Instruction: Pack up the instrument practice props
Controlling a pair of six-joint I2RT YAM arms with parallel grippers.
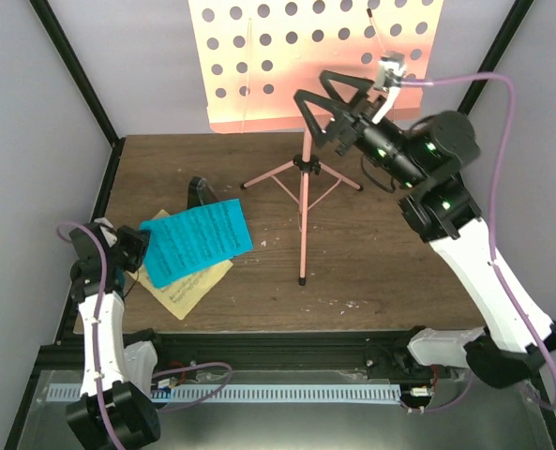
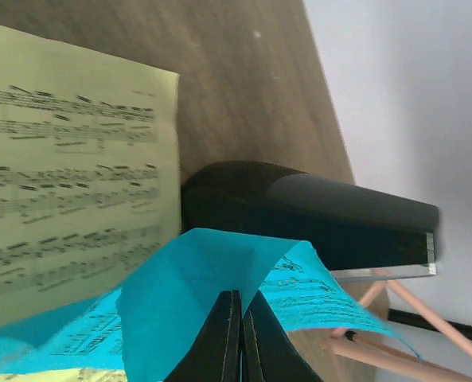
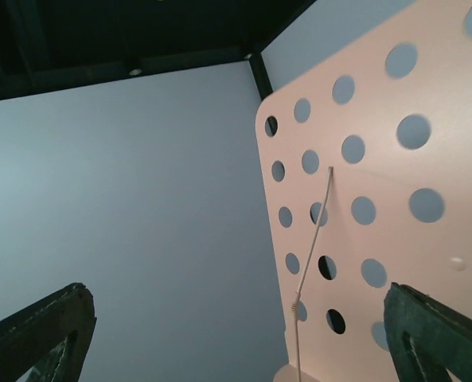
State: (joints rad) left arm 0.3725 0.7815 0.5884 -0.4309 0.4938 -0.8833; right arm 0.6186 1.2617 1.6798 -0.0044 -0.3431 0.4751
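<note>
Left gripper (image 1: 132,251) pinched shut on cyan page (image 1: 195,239) edge, page overlying yellow page (image 1: 188,286) near metronome (image 1: 201,192); presumably for removal. Right gripper (image 1: 312,84) gaped empty beside music stand (image 1: 306,56), upright at table (image 1: 399,281) rear.

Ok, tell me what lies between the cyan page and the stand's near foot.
Nothing: the top view shows only bare wooden table between the cyan page and the stand's near foot.

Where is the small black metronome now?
In the top view the metronome sits on the left of the table, just behind the cyan page and left of the pink stand.
</note>
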